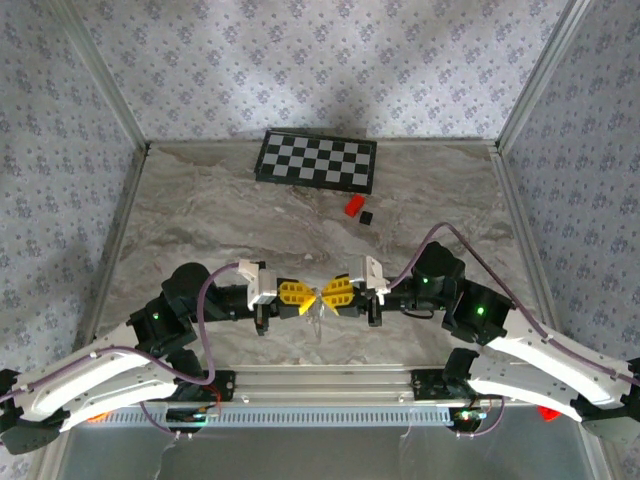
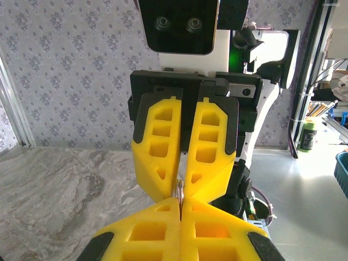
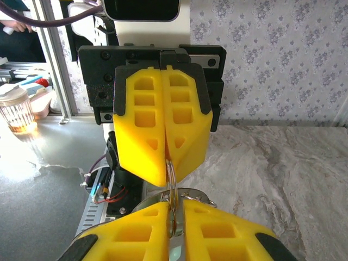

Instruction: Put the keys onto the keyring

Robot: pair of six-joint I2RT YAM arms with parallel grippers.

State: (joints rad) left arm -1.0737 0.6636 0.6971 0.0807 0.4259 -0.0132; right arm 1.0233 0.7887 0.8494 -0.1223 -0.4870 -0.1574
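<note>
Both grippers meet tip to tip over the near middle of the marble table [image 1: 230, 220]. My left gripper [image 1: 308, 297] [image 2: 181, 199] is shut on the keyring [image 2: 179, 190], a thin wire loop standing on edge between its yellow pads. In the right wrist view the keyring [image 3: 172, 180] runs from the left gripper's fingers [image 3: 141, 147] down into my right gripper [image 3: 175, 203]. The right jaws stand a narrow gap apart, with the ring's wire in the gap. The right gripper [image 1: 328, 296] faces the left one.
A black-and-white checkerboard [image 1: 316, 160] lies at the back of the table. A small red block [image 1: 352, 206] and a small black cube [image 1: 367, 216] sit in front of it. An aluminium rail [image 1: 320, 380] runs along the near edge; patterned walls enclose the other three sides.
</note>
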